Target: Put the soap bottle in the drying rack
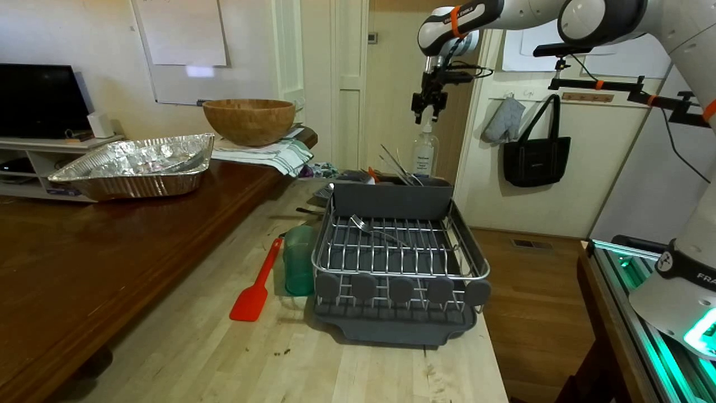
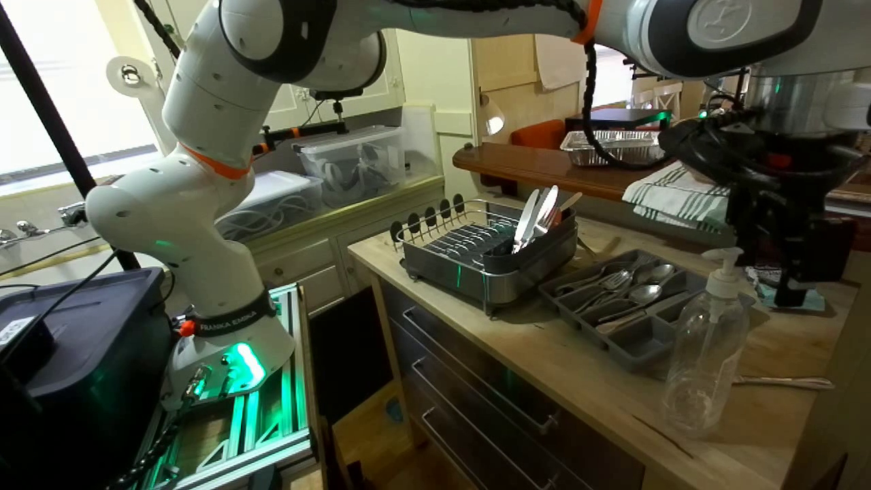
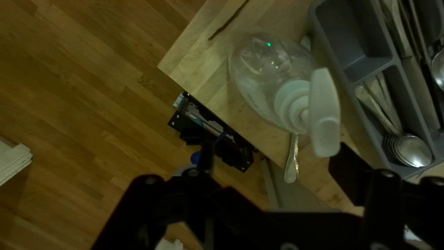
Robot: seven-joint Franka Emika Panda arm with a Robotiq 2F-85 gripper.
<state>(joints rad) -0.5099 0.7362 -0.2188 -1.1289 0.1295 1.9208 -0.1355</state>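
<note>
- Below me, in the wrist view, warm brown floorboards (image 3: 86, 104) border the pale wood counter (image 3: 201, 66).
- Beneath that counter, in an exterior view, I see dark, metal-handled drawers (image 2: 476, 391).
- In both exterior views, a glossy reddish-brown wooden tabletop (image 1: 84, 246) runs alongside my counter, set higher.
- Cream wall (image 1: 106, 45) in an exterior view, with a whiteboard (image 1: 249, 61) catching a bright patch of light (image 1: 199, 71).
- A dark-screened television (image 1: 39, 101) on white shelving (image 1: 17, 144), near that wall.
- Also around me, in an exterior view: a window (image 2: 78, 61) glaring white, and cream lower cabinets (image 2: 306, 262).
</note>
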